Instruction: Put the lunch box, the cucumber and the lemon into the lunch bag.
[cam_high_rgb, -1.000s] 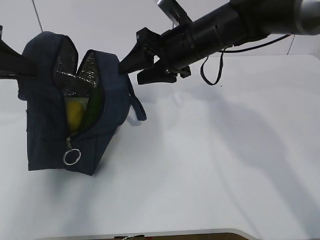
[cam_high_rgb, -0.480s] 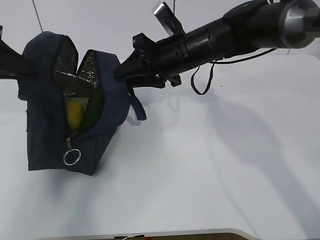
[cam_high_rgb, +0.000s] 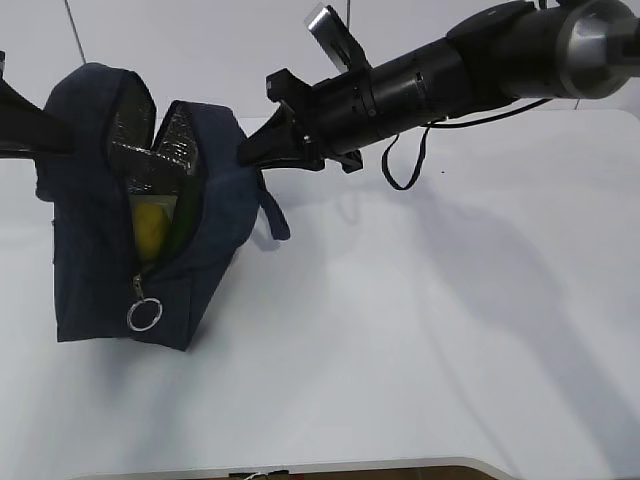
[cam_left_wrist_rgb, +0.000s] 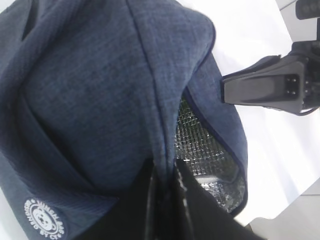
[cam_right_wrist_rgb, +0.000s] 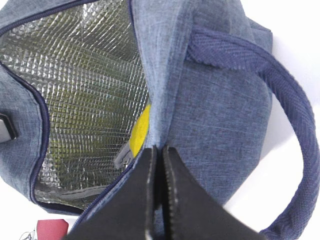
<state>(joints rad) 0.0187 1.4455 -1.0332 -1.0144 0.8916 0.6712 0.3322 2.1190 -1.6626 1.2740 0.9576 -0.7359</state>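
Right wrist view shows the right gripper clamped on the lunch bag rim. Left gripper pinches the opposite rim (soft, floppy fabric, best held at its edges).

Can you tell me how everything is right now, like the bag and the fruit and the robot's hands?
lunch bag: standing on the table, zipper open, foil lining showing.
lemon: inside the bag.
cucumber: inside the bag, beside the lemon.
zipper ring pull: hanging at the front, low.
left gripper: shut on the bag's left edge.
right gripper: shut on the bag's right edge.
lunch box: cannot be seen.
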